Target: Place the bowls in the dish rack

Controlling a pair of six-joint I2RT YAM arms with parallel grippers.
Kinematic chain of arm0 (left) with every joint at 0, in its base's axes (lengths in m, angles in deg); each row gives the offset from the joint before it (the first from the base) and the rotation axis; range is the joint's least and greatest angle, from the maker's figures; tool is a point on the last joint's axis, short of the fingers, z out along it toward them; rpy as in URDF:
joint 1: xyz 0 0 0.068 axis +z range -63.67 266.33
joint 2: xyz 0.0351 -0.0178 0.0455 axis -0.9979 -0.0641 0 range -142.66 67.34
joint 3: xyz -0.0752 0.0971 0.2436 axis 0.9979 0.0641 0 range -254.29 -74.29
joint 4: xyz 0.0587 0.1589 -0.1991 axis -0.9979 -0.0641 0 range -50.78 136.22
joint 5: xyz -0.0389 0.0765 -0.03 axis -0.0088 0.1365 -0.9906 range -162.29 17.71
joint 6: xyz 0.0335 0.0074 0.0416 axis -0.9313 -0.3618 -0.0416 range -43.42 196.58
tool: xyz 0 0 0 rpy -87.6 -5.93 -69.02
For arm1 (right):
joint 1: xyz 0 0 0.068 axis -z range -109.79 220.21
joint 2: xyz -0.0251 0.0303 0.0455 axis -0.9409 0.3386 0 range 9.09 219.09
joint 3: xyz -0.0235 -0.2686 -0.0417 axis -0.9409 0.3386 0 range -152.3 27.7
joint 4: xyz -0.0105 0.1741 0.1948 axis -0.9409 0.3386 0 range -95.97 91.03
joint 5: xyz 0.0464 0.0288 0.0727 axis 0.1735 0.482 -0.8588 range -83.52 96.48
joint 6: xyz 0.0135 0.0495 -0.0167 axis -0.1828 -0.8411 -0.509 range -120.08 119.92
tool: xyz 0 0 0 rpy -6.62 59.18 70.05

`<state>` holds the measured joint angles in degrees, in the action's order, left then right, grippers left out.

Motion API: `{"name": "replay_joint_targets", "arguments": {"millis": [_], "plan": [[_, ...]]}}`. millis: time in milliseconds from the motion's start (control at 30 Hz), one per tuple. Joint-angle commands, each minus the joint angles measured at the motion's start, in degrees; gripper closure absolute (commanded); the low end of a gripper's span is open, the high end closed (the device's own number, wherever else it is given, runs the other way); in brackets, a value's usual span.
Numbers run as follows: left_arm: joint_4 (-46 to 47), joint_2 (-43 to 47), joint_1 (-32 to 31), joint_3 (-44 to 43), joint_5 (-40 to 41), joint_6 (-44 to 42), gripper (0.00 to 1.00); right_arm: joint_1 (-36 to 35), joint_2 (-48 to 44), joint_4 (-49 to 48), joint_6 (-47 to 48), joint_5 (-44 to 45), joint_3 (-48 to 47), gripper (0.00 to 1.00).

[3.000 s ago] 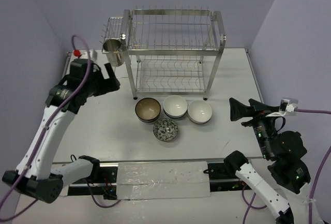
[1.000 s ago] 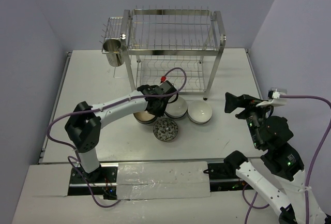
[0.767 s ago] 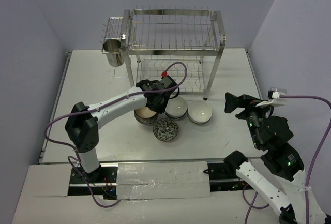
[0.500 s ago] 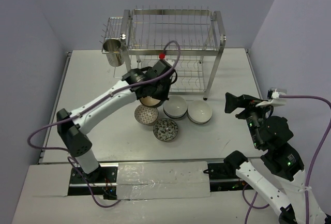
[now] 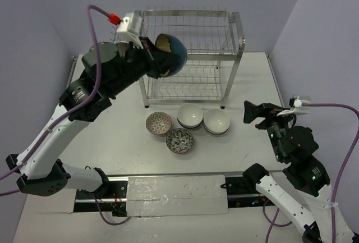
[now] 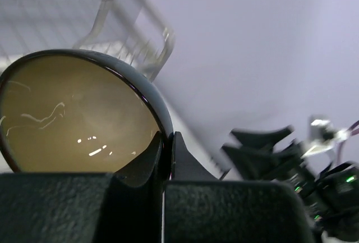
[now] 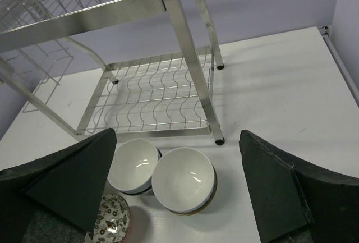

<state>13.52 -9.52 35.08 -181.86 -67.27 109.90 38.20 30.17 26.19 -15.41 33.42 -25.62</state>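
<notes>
My left gripper (image 5: 159,59) is shut on the rim of the teal bowl (image 5: 173,52) with the brown inside (image 6: 73,119), held high on its side in front of the dish rack's (image 5: 188,35) upper tier. One finger (image 6: 147,161) is inside the rim, the other outside. On the table before the rack lie a red patterned bowl (image 5: 159,123), two white bowls (image 5: 190,115) (image 5: 216,122) and a dark patterned bowl (image 5: 179,140). My right gripper (image 5: 253,112) hangs open at the right, apart from them; its wrist view shows both white bowls (image 7: 134,164) (image 7: 184,180) between its fingers.
The rack's lower tier (image 7: 151,94) stands bare right behind the bowls. The left arm (image 5: 84,94) reaches across the back left of the table and covers the rack's side basket. Purple walls close in on both sides.
The left arm has lifted the teal bowl off the table and swung it up to the rack's top tier. A red patterned bowl that lay under it now shows. The right arm has moved only slightly.
</notes>
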Motion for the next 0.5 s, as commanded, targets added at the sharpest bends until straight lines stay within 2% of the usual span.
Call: {"name": "replay_joint_targets", "arguments": {"millis": [0, 200, 467], "plan": [[24.7, 1.0, 3.9, 0.8, -5.9, 2.5, 1.00, -0.4, -0.5, -1.8, 0.7, -1.0, -2.1, 0.02], [36.6, -3.0, 11.7, 0.6, -11.4, 8.6, 1.00, -0.4, -2.1, -0.7, 0.3, -2.5, -2.4, 0.03], [58.9, -0.9, 15.0, 13.2, -6.6, 10.2, 1.00, -0.4, -3.4, 0.8, 1.2, -3.8, -3.0, 0.04]]}}
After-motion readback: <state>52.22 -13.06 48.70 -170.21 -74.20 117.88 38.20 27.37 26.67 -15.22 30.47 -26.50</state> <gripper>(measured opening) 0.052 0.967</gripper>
